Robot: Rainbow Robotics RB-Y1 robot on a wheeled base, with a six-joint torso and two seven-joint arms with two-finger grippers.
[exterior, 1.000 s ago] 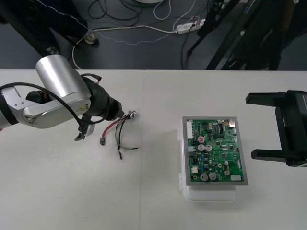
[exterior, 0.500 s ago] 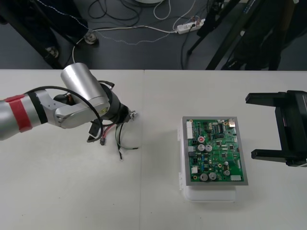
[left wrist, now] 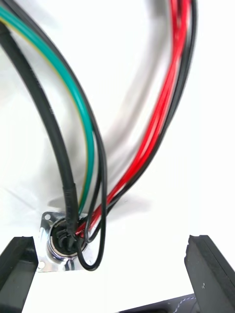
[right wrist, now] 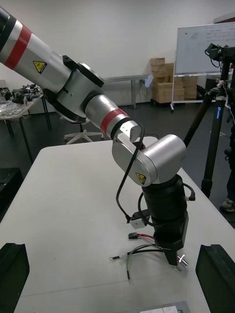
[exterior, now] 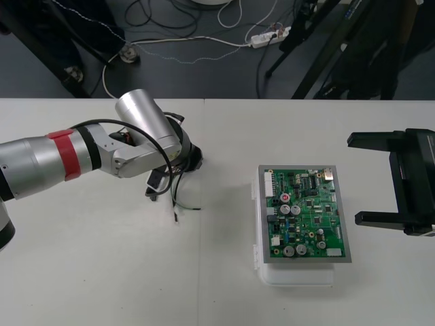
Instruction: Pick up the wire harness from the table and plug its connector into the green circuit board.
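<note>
The wire harness [exterior: 178,198] lies on the table left of the green circuit board [exterior: 307,213], its red, green and black wires [left wrist: 93,132] curving away from the round metal socket [left wrist: 58,240]. My left gripper [left wrist: 115,269] hangs open right over the socket, one finger [left wrist: 17,264] beside the flange and the other [left wrist: 210,266] well clear. From the right wrist view the left gripper [right wrist: 171,253] stands upright over the harness, with the socket [right wrist: 182,260] at its tip and the small black plug [right wrist: 133,236] lying apart on the table. My right gripper [exterior: 377,178] waits open beside the board.
The board sits on a white base [exterior: 299,275] right of the table's middle. Thin loose wire ends [exterior: 185,210] trail toward the table's front from the harness. Dark floor with cables [exterior: 204,41] runs beyond the table's far edge.
My left arm has swung to the right and come over the harness; its wrist now covers the socket in the front view. The right arm has not moved.
</note>
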